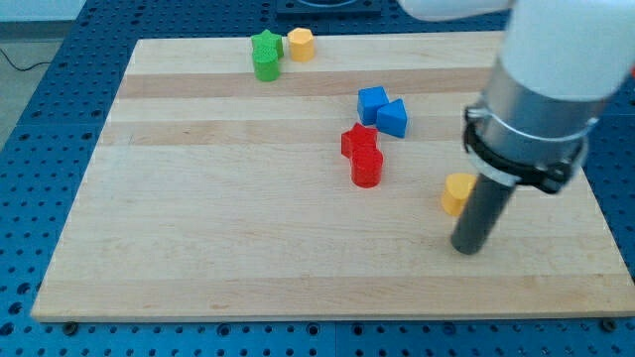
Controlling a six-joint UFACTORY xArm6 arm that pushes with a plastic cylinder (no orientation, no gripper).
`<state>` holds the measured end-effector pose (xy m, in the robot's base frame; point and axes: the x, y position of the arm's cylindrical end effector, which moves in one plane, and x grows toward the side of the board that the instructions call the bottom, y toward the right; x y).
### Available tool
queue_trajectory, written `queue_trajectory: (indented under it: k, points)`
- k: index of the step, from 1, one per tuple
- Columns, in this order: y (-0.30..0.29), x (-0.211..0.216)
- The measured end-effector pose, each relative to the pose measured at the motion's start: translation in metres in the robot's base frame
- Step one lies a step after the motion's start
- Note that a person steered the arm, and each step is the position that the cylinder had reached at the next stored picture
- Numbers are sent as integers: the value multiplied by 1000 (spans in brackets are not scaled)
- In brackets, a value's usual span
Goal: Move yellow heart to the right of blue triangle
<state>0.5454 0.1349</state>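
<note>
Your arm carried no hand at all, so nothing was released, clenched or grasped: it ended in a straight dark rod, and my tip sat on the pale wooden board near the view's right edge. The small yellow heart-shaped block, partly hidden by the rod, lay just beside the rod on its view-left side, above the tip; contact could not be told. You probably had the tip below and right of the heart so a push would send it up toward the view's top. The blue triangle block sat up and to the view's left of the heart, touching a blue cube-like block on its left. The target spot, right of the triangle, was bare wood, so the heart needed mostly an upward shove with little sideways drift.

Other things: 2 red blocks, shapes unclear, stacked close together left of the heart and below the blues, apart from the likely path. A green star-like block and an orange-yellow hexagon-like block sat at the view's top, close together. Main risk, I'd judge: the heart sliding off the tip leftward into the triangle.
</note>
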Motion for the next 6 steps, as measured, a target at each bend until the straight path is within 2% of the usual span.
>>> queue_trajectory:
  k: [2,3,4,5,6]
  points:
    - [0,-84]
    - [9,-113]
    - [11,-118]
    - [11,-78]
    - [40,-64]
